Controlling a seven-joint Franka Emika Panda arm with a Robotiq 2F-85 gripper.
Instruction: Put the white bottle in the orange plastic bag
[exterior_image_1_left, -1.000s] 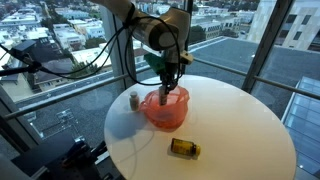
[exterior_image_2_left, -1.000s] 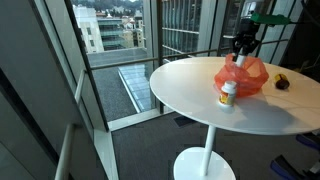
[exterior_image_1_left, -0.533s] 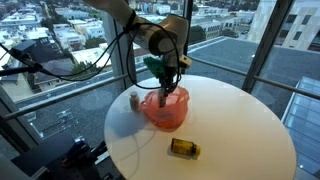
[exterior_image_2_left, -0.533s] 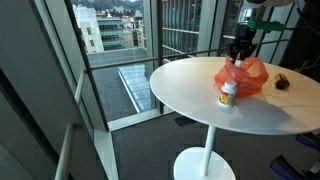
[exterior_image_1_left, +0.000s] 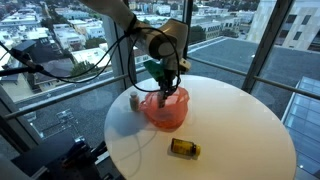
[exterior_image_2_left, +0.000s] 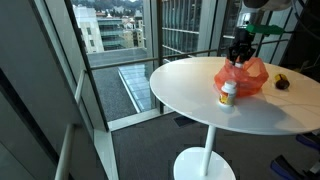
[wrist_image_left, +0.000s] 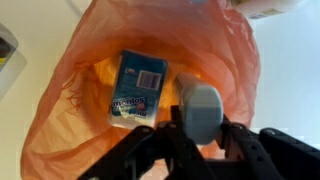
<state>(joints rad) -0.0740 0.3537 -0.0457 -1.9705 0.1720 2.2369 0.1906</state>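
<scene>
The white bottle (wrist_image_left: 200, 105) shows in the wrist view as a pale, grey-white rounded body with smooth sides and no label facing the camera. It hangs in the open mouth of the orange bag (wrist_image_left: 70, 120), at about 3 o'clock from a blue box (wrist_image_left: 135, 88) lying on the bag's floor. The gripper (wrist_image_left: 205, 140) has its dark fingers (wrist_image_left: 178, 140) closed in against the upper end of the bottle, so it appears to be gripping it. In both exterior views the bottle itself is partly hidden by the gripper (exterior_image_1_left: 166, 90) (exterior_image_2_left: 239, 60) and the bag's crumpled rim (exterior_image_1_left: 165, 110) (exterior_image_2_left: 245, 76).

On the round white counter (exterior_image_1_left: 240, 120), a small capped bottle (exterior_image_1_left: 134, 99) stands upright just beside the bag at its 9 o'clock. A yellow bottle (exterior_image_1_left: 184, 147) lies on its side at the bag's 5 o'clock, apart from it.

Against the frame a second ago, the gripper has sunk slightly toward the bag. The bag, the capped bottle and the yellow bottle lie where they were.
</scene>
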